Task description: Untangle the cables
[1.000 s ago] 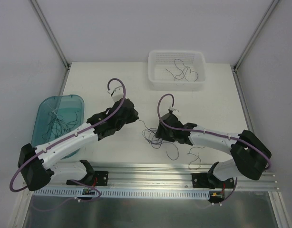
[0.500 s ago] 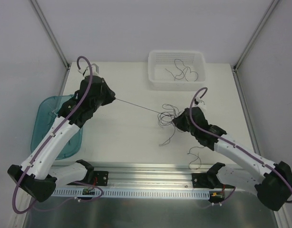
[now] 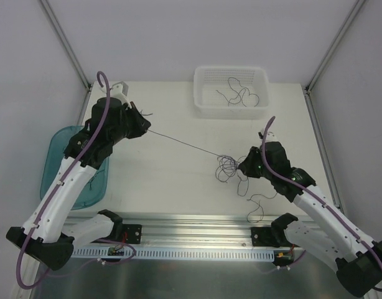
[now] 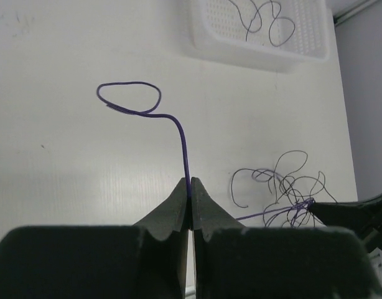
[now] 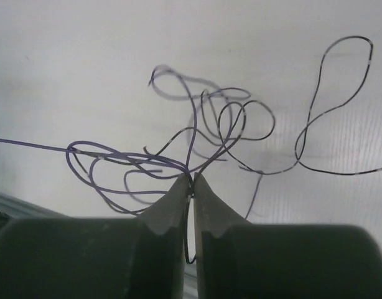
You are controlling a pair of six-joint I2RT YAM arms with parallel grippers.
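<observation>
A small clump of thin purple and black cables (image 3: 228, 167) hangs at the middle right, held by my right gripper (image 3: 242, 167), which is shut on the clump (image 5: 197, 143). One purple cable (image 3: 181, 142) runs taut from the clump to my left gripper (image 3: 143, 128) at the back left. The left gripper (image 4: 191, 190) is shut on this cable, whose free end (image 4: 132, 99) curls in a loop past the fingertips. The clump (image 4: 284, 187) also shows in the left wrist view. A loose black cable (image 3: 256, 205) lies near the front right.
A white basket (image 3: 203, 106) at the back holds a few loose cables (image 3: 239, 95). A teal tray (image 3: 54, 156) at the left edge is partly hidden by the left arm. The metal rail (image 3: 197, 249) runs along the near edge.
The arms have moved apart: the left gripper went back and left, the right gripper right. The purple cable between them is pulled out longer and the clump has shrunk and shifted right.
</observation>
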